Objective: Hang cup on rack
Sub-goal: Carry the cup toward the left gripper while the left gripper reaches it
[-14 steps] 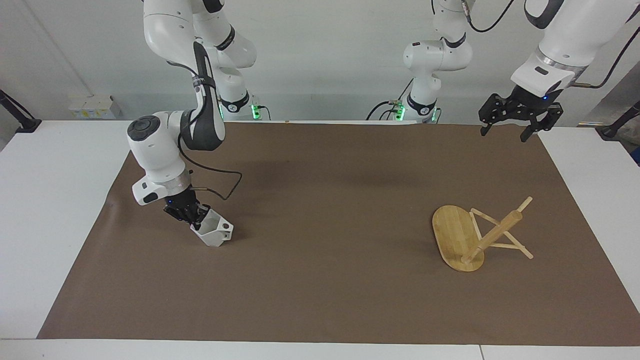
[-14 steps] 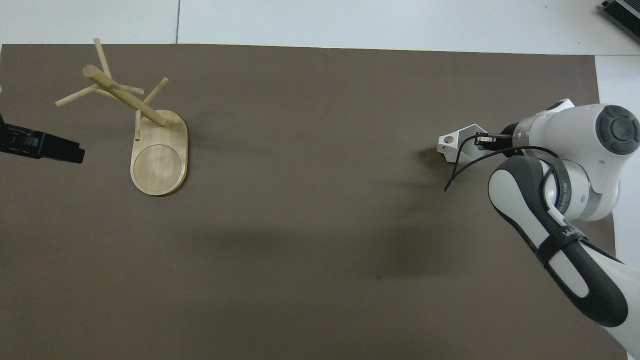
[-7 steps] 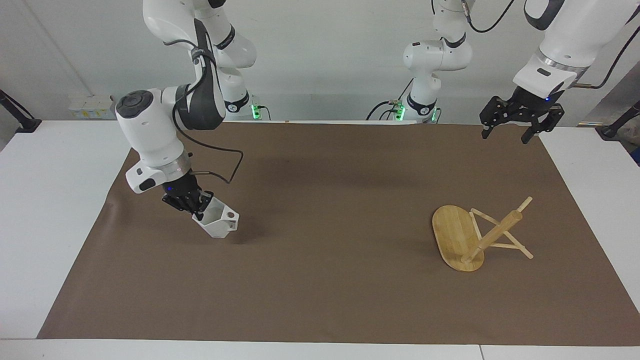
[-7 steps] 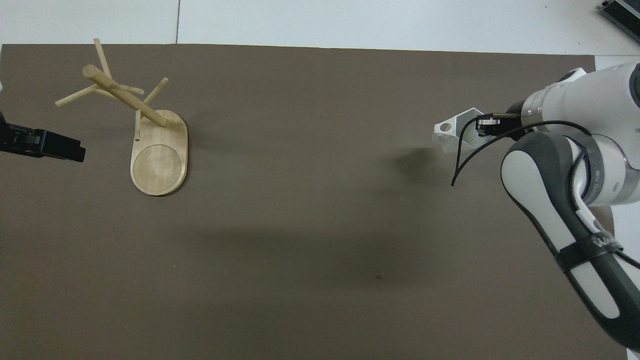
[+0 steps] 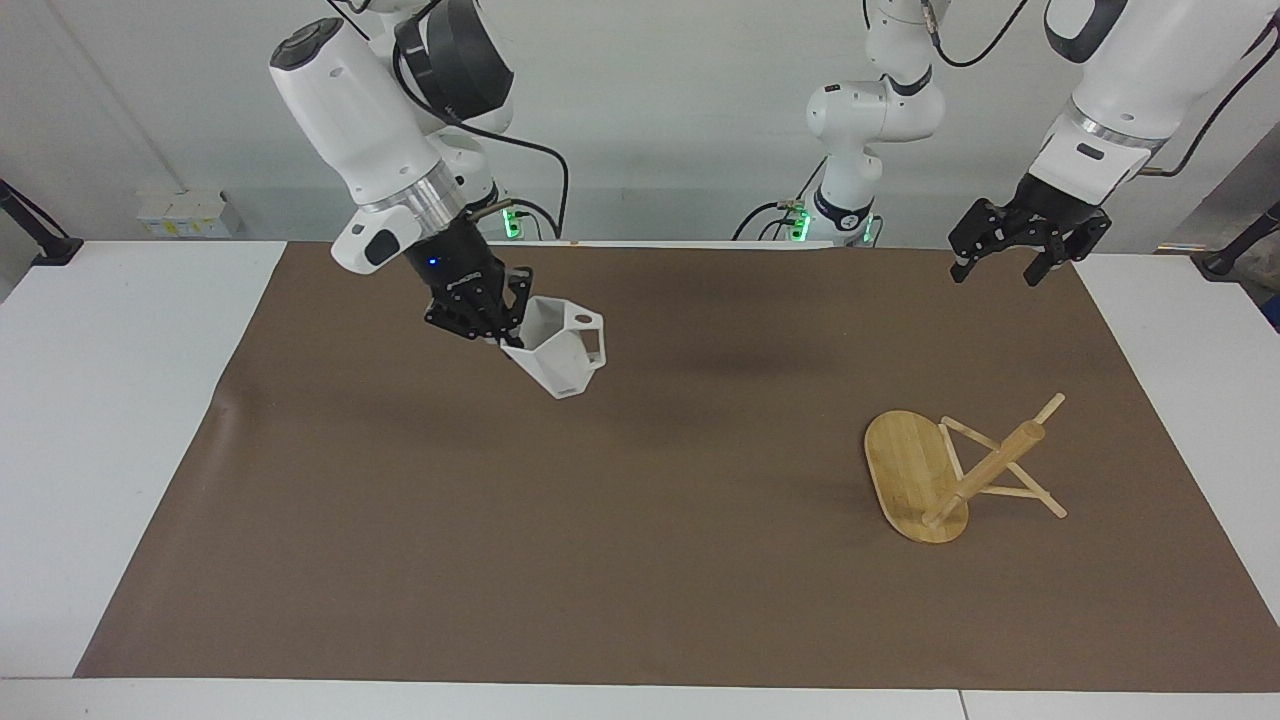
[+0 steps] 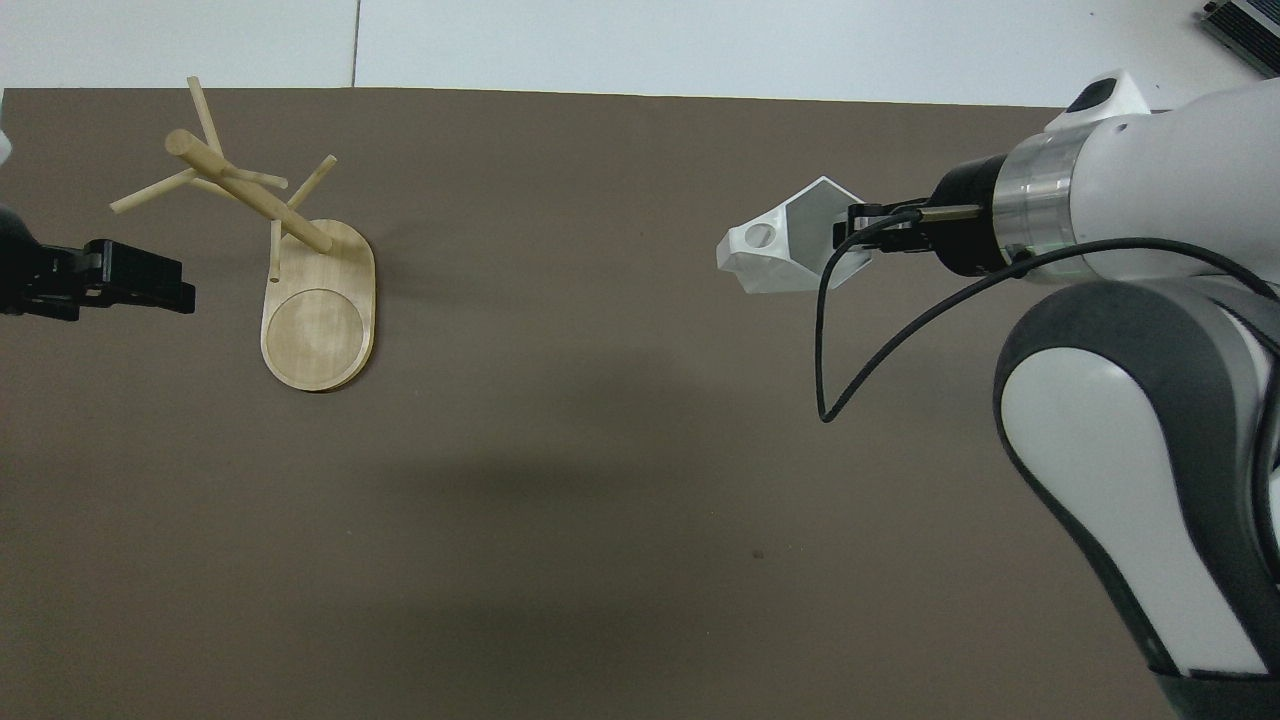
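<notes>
Facing view: cup lifted, rack standing upright

Facing view, read from its left side across: the right gripper (image 5: 497,322) is clamped on the rim wall of the cup (image 5: 560,350) and holds it in the air over the brown mat (image 5: 640,600), above the part toward the right arm's end of the table and the mat's edge away from the robots. The cup hangs tilted, its mouth turned up toward the gripper and its pierced handle pointing toward the table's middle. A soft shadow lies on the mat under and beside it, and nothing of the cup touches the mat.

Further across, the rack (image 5: 950,470) stands upright near the mat's edge at the left arm's end. Its oval base lies flat, and the post rises from it with the pegs clear of the mat. Above the mat's corner on that side the left gripper (image 5: 1000,262) hangs with its jaws spread and nothing between them; that arm waits.

Judging progress: the pick-up is done and the carry is under way, with the cup well apart from the rack. What is left looks like the larger share. In this pose the pegs point up and out to hold a handle, so the rack needs no standing up before the handle's hole can be threaded onto a peg and the cup let go.
</notes>
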Available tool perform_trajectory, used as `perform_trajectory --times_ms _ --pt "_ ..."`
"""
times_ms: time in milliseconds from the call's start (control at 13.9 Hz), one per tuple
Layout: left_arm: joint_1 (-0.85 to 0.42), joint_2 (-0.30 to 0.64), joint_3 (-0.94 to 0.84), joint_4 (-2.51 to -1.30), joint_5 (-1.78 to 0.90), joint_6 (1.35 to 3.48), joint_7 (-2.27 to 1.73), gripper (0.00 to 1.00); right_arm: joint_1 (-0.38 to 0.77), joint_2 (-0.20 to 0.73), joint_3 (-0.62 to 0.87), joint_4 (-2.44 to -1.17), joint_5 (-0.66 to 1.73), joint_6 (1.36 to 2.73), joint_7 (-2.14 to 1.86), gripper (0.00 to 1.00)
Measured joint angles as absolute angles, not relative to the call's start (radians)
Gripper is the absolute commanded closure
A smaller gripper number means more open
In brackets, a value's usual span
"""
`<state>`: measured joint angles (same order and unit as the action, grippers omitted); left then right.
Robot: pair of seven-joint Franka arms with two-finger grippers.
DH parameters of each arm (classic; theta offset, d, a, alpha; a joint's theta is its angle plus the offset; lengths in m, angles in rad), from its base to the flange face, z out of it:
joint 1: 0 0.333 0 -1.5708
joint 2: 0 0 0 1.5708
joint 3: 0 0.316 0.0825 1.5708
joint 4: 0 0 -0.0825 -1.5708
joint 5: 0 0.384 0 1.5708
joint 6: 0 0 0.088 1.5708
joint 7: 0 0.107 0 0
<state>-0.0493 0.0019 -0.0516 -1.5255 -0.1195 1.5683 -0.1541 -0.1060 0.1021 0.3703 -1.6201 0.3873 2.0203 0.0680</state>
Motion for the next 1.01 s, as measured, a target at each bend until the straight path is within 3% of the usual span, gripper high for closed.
perform_trajectory --times_ms 216,504,1008 --pt "-0.061 0.003 -0.054 -1.529 -0.227 1.573 -0.383 0.0 -0.097 0.102 0.409 -1.615 0.618 2.021 0.054 1.0" --pt "-0.089 0.004 -0.064 -1.549 -0.377 1.61 -0.742 0.0 -0.066 0.129 0.414 -1.616 0.747 2.023 0.054 1.0" --pt "-0.166 0.004 -0.069 -1.666 -0.584 1.799 -1.311 0.0 0.125 0.199 0.416 -1.614 0.845 2.223 0.177 1.0"
